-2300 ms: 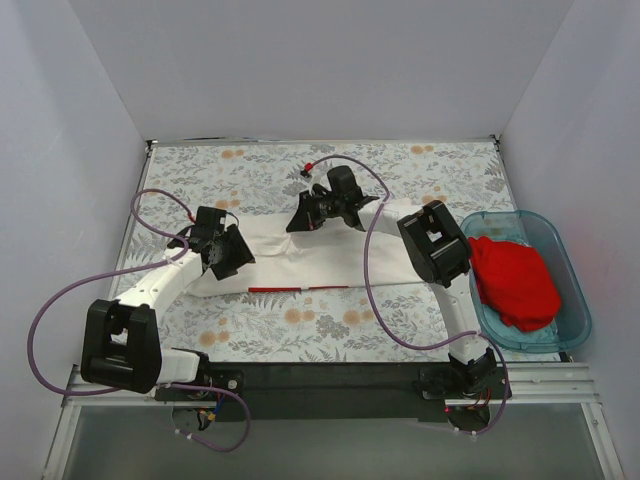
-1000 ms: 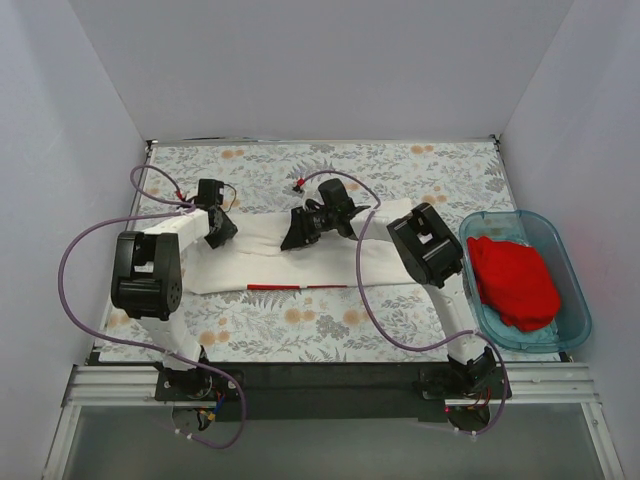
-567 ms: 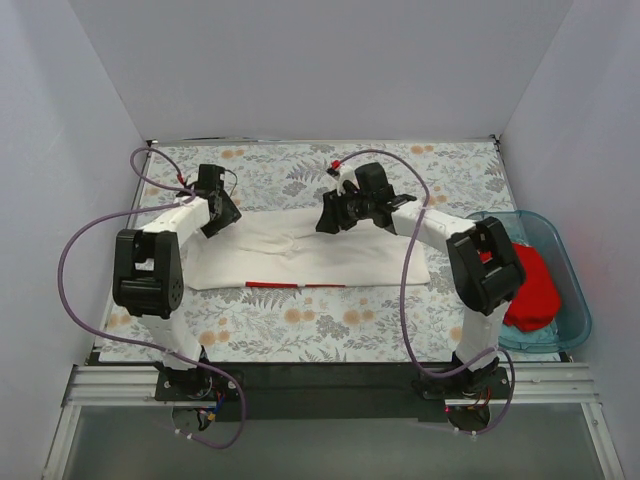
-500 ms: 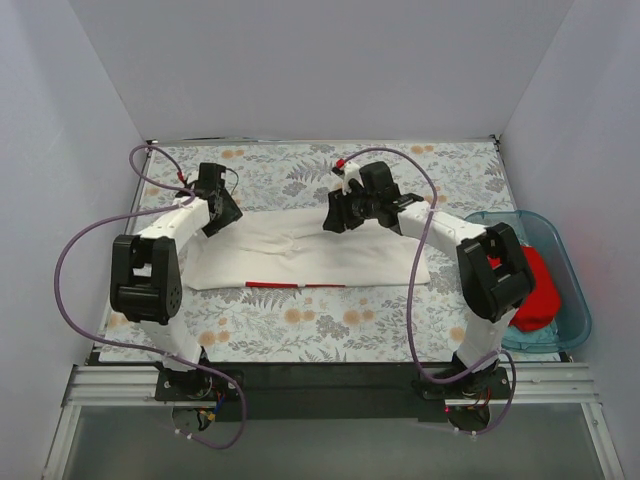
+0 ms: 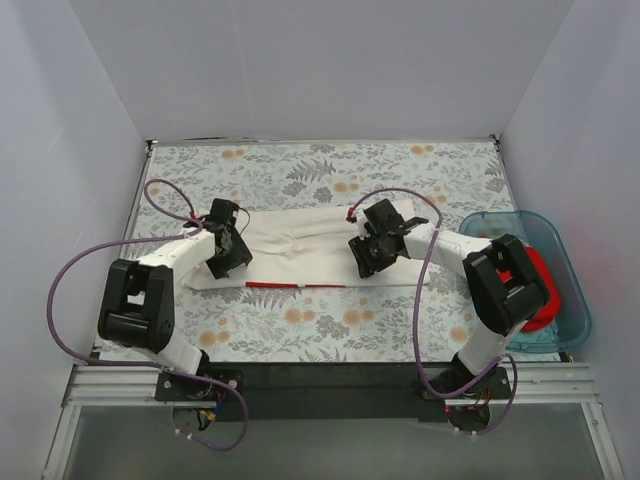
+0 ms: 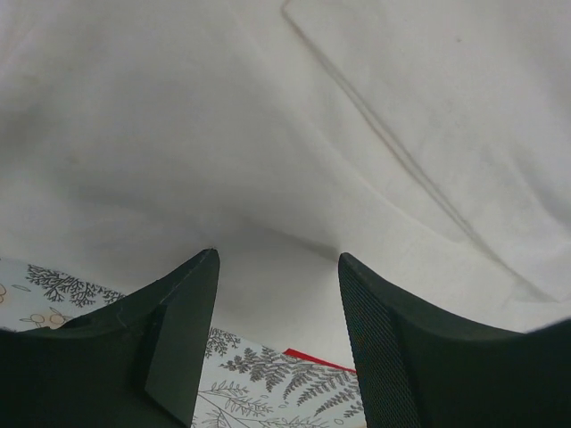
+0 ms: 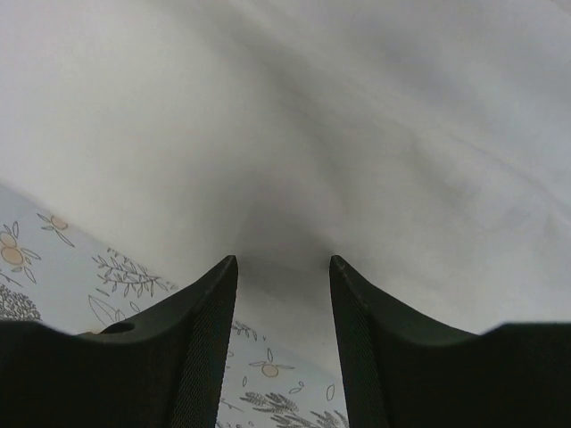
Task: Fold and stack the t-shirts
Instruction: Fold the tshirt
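Observation:
The white t-shirt (image 5: 300,250) lies folded into a long band across the floral table, with a thin red strip (image 5: 295,286) along its near edge. My left gripper (image 5: 228,252) hovers open over the band's left part, nothing between its fingers. In the left wrist view the gripper (image 6: 277,259) stands over white cloth (image 6: 268,134), next to a red sliver (image 6: 321,359). My right gripper (image 5: 368,252) is open over the right part. Its wrist view shows the gripper (image 7: 284,260) empty above the white cloth (image 7: 312,116). The red t-shirt (image 5: 545,300) sits bunched in the tub, partly hidden by my right arm.
A translucent blue tub (image 5: 530,214) stands at the table's right edge. White walls close in the table on the left, back and right. Purple cables loop from both arms. The floral cover (image 5: 300,325) shows in front of the shirt.
The right gripper has opened and let go of the white cloth. Both grippers have come from the shirt's far edge toward its near side. The right arm's elbow has swung over the tub.

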`<state>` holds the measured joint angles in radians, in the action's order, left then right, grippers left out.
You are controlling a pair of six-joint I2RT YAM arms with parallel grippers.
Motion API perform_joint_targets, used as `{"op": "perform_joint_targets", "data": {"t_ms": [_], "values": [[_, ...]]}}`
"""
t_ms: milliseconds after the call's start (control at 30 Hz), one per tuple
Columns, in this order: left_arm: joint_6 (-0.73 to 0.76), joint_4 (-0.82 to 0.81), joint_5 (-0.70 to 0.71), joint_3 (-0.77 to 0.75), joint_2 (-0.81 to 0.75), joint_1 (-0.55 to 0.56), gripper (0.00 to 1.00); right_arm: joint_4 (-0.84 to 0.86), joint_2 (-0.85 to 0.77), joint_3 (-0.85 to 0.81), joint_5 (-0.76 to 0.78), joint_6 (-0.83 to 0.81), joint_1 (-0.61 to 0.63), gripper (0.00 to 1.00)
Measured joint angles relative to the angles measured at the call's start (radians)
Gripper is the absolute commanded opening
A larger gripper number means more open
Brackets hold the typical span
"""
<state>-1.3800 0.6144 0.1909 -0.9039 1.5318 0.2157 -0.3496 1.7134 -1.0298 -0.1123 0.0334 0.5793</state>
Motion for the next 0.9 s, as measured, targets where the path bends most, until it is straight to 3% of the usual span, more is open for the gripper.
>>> {"op": "perform_joint_targets", "data": {"t_ms": [100, 267, 433, 600, 700, 733, 900], "values": [[-0.005, -0.010, -0.003, 0.002, 0.065, 0.001, 0.55, -0.007, -0.026, 0.039, 0.016, -0.008, 0.021, 0.53], [0.019, 0.043, 0.011, -0.117, 0.174, 0.004, 0.54, -0.026, -0.035, 0.047, 0.026, -0.018, 0.058, 0.53], [0.089, 0.110, 0.016, -0.352, 0.363, 0.004, 0.54, -0.081, -0.055, 0.059, -0.032, 0.012, 0.172, 0.54], [0.154, 0.135, 0.013, -0.647, 0.566, 0.029, 0.55, -0.148, -0.019, 0.019, -0.159, 0.075, 0.388, 0.54], [0.190, 0.099, 0.034, -0.793, 0.662, 0.078, 0.58, -0.184, 0.062, -0.087, -0.220, 0.096, 0.488, 0.54], [0.205, 0.077, 0.040, -0.827, 0.687, 0.097, 0.64, -0.189, 0.086, -0.122, -0.237, 0.099, 0.505, 0.54], [0.253, -0.018, 0.049, -0.874, 0.722, 0.166, 0.75, -0.207, 0.127, -0.238, -0.252, 0.096, 0.506, 0.54]]}}
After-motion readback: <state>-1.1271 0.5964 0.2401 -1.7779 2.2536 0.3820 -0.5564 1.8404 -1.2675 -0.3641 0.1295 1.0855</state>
